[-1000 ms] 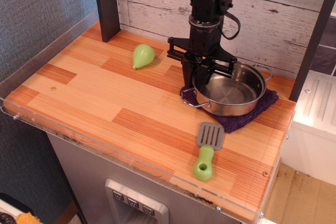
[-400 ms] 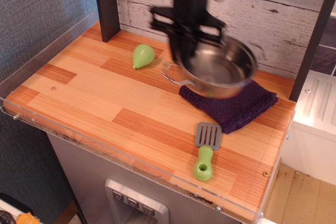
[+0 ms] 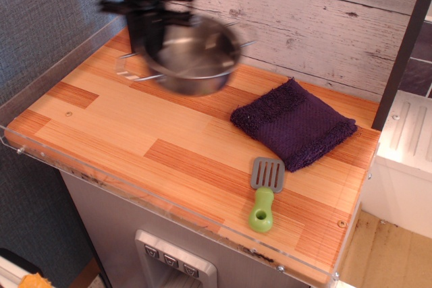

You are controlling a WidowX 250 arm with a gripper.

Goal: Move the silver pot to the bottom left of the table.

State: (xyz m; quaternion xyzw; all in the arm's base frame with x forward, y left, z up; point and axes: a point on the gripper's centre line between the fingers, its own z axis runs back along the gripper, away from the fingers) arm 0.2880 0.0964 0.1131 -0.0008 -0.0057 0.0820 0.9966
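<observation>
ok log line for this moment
pincer: shut on silver pot | silver pot: airborne, far-left of table | purple cloth: bare

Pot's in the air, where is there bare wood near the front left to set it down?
Bare planks run from under the silver pot to the table front-left rim. The right side is crowded: purple cloth, green spatula. The gripper is blurred.

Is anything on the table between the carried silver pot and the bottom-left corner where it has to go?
Nothing visible. The silver pot is held in the air by the gripper over the table's far left; the planks toward the near-left corner are bare. The purple cloth and spatula lie off to the right.
</observation>
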